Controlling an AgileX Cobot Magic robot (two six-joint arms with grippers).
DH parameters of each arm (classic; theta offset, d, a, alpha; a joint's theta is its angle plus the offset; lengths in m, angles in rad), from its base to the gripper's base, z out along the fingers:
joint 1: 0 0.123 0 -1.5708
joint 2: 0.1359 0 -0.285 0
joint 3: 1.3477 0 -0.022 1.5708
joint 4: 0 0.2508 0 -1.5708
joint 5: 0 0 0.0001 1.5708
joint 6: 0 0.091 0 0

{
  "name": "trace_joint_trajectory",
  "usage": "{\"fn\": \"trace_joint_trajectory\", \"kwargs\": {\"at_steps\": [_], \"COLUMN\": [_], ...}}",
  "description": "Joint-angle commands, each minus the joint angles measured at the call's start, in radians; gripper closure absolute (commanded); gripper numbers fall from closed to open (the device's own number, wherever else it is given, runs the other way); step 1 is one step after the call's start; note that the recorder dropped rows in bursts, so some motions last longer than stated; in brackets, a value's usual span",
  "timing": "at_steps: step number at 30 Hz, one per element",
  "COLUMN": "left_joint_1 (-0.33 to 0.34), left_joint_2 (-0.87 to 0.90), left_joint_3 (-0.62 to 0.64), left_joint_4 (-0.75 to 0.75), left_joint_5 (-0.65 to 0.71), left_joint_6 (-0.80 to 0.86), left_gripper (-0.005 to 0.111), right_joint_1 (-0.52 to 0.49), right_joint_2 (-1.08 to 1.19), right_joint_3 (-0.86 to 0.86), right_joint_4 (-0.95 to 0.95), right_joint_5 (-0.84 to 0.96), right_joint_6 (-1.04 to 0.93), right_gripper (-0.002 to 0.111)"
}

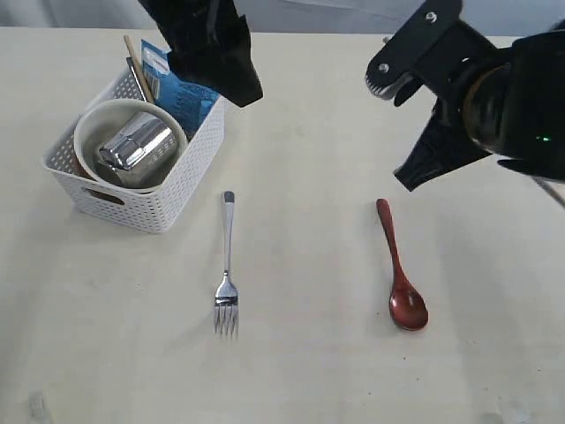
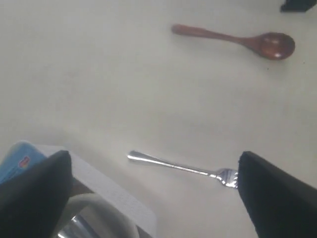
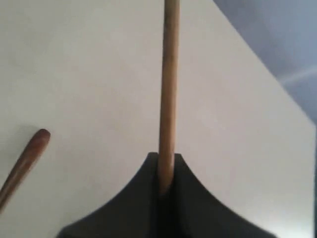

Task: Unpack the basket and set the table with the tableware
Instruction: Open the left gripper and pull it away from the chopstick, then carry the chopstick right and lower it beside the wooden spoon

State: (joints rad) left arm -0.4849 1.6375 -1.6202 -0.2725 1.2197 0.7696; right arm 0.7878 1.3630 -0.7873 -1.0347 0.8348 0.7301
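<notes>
The basket sits in the upper left of the exterior view on the table. It holds the bowl, and the cup lies on its side inside the bowl. A blue packet and a wooden stick stand up at the basket's back edge.

The fork lies just right of the basket, near the middle of the frame, tines toward the bottom edge. The spoon lies right of centre, well apart from the fork, scoop end toward the bottom.

The left gripper hangs over the basket's right corner at the top of the frame. Its fingers are spread wide with nothing between them (the fork shows on the table through the gap). The right gripper, in the upper right, is closed tight on a chopstick, which sticks straight out from the jaws above the table.
</notes>
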Motion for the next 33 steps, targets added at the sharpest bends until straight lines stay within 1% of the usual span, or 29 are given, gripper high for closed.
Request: {"fn": "trace_joint_trajectory", "kwargs": {"at_steps": [1, 3, 7, 9, 11, 14, 16, 18, 22, 28, 33], "left_joint_1": [-0.002, -0.002, -0.002, -0.002, -0.002, -0.002, -0.002, -0.002, -0.002, -0.002, -0.002], "left_joint_2": [-0.037, -0.044, -0.044, -0.044, -0.044, -0.044, -0.044, -0.044, -0.044, -0.044, -0.044], "left_joint_3": [-0.005, -0.003, -0.003, -0.003, -0.003, -0.003, -0.003, -0.003, -0.003, -0.003, -0.003], "left_joint_4": [-0.117, -0.167, -0.233, -0.239, -0.239, -0.239, -0.239, -0.239, -0.239, -0.239, -0.248], "left_joint_5": [0.001, 0.001, 0.001, 0.001, 0.001, -0.008, -0.008, -0.008, -0.008, -0.008, -0.008], "left_joint_6": [-0.037, -0.041, -0.043, -0.043, -0.043, -0.045, -0.045, -0.045, -0.045, -0.057, -0.073], "left_gripper": [0.023, 0.023, 0.023, 0.023, 0.023, 0.023, 0.023, 0.023, 0.023, 0.023, 0.023], "right_joint_1": [-0.092, -0.179, -0.375, -0.442, -0.486, -0.508, -0.507, -0.504, -0.466, -0.466, -0.466], "right_joint_2": [-0.002, -0.002, -0.002, -0.002, -0.002, -0.002, -0.002, -0.002, 0.0, 0.003, 0.085], "right_joint_3": [-0.003, -0.003, -0.003, -0.003, -0.003, -0.002, -0.002, 0.01, 0.064, 0.126, 0.144], "right_joint_4": [0.119, 0.224, 0.593, 0.739, 0.811, 0.798, 0.765, 0.773, 0.791, 0.793, 0.855], "right_joint_5": [0.046, 0.02, -0.102, -0.145, -0.161, -0.182, -0.236, -0.264, -0.289, -0.325, -0.339], "right_joint_6": [0.18, 0.134, -0.115, -0.205, -0.238, -0.213, -0.189, -0.16, -0.182, -0.184, -0.203], "right_gripper": [0.109, 0.109, 0.109, 0.109, 0.109, 0.109, 0.109, 0.109, 0.109, 0.109, 0.109]}}
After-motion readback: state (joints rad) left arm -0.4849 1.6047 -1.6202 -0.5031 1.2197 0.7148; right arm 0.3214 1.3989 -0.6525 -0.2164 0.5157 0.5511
